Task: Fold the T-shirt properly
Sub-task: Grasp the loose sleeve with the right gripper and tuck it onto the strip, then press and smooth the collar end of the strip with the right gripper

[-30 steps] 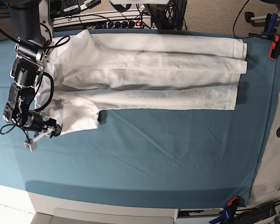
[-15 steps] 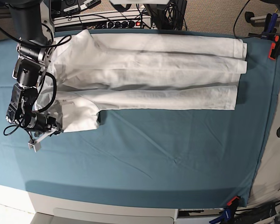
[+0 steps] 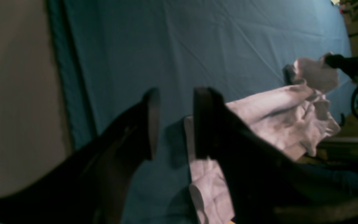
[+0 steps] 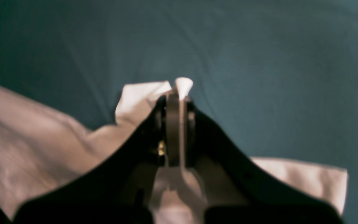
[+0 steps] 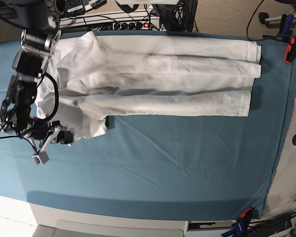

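White wrinkled cotton T-shirt (image 5: 153,79) lies lengthwise along the teal-clothed counter's (image 5: 177,163) far side; right gripper (image 4: 176,93) pinches its sleeve corner, while left gripper (image 3: 172,124) hovers half-open, empty.

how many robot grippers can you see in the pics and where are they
2. The right gripper is at the T-shirt sleeve, shut on a pinch of fabric. The left gripper shows only in its wrist view, jaws apart above the teal cloth.

The left claw (image 3: 172,124) blocks part of the T-shirt (image 3: 278,124).
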`<state>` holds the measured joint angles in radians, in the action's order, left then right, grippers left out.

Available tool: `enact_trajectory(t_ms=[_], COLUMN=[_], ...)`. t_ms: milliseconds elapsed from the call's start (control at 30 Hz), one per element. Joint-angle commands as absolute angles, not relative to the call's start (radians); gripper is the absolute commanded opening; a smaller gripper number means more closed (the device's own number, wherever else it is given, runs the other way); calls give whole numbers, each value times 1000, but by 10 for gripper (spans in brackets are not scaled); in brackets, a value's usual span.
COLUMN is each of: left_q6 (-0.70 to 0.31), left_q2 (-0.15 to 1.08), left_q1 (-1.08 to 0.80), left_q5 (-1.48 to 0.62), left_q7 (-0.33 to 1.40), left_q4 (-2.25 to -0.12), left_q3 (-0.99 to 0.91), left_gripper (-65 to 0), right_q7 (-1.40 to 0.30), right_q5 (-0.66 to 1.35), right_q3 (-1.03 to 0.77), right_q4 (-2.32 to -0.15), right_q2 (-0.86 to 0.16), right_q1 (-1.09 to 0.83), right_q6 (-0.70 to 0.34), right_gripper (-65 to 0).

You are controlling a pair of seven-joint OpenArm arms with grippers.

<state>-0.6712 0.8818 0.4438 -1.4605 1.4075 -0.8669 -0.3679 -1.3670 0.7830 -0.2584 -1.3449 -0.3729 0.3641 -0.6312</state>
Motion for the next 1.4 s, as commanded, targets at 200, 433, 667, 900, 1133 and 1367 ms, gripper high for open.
enact_trajectory(t_ms=[200, 433, 667, 900, 1133, 1367], left_q6=[-678, -679, -679, -678, -678, -678], left_q2=[912, 912, 912, 912, 912, 912], left_q1=[465, 465, 465, 465, 465, 465], left_q5=[-1484, -1484, -1484, -1484, -1484, -1484], left_q7=[1396, 1396, 1396, 1396, 1396, 1396], left_q4=[-880, -880, -880, -880, -880, -880], left_q3=[-376, -376, -376, -376, -376, -376], left_gripper=[-478, -478, -478, -478, -478, -478], right_q7=[-1354, -1361, -1361, -1354, -1350, -1332], right_q5=[820, 887, 870, 781, 661, 525], right_q3=[-263, -262, -263, -264, -264, -264], right_q4=[-1625, -1867, -2094, -2128, -2128, -2128], right_q2=[-358, -310, -310, -310, -310, -310], right_q1=[131, -144, -342, -390, -395, -455], right_q6=[-649, -682, -698, -698, -698, -682], right_gripper=[-650, -650, -650, -650, -611, -553])
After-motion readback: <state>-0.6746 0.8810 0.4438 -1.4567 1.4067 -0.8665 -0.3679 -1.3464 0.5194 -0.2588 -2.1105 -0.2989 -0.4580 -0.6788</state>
